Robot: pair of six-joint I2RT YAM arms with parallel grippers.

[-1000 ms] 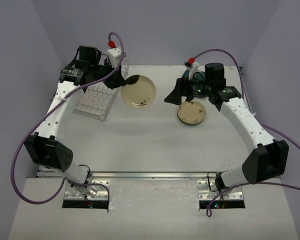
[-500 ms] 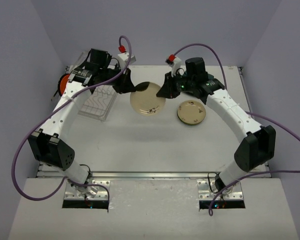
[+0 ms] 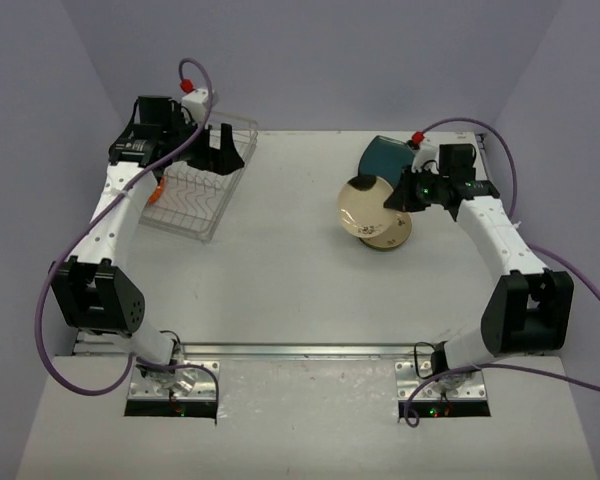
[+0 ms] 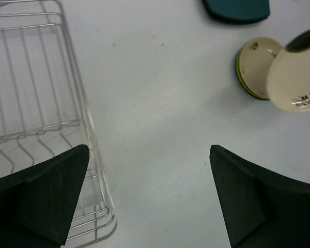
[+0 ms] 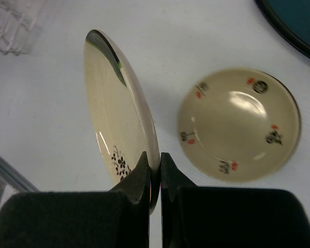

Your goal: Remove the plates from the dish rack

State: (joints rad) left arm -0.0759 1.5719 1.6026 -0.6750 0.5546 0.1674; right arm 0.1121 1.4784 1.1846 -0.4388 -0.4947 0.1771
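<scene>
My right gripper is shut on the rim of a cream plate with a black flower mark, held on edge. In the top view that held plate hangs tilted just left of a cream plate with red and black marks lying flat on the table. A dark teal plate lies behind them. My left gripper stands open with nothing in it, above the right rim of the wire dish rack. In the left wrist view the open gripper has the rack under its left finger.
A sliver of orange shows at the rack's left side, behind my left arm. The rack's corner shows at the right wrist view's top left. The flat cream plate has a green edge beneath it. Purple cables loop off both arms.
The cream flowered plate passed from my left gripper to my right. The left opened and drew back over the rack; the right shut on the plate and carried it right, next to the flat cream plate.
</scene>
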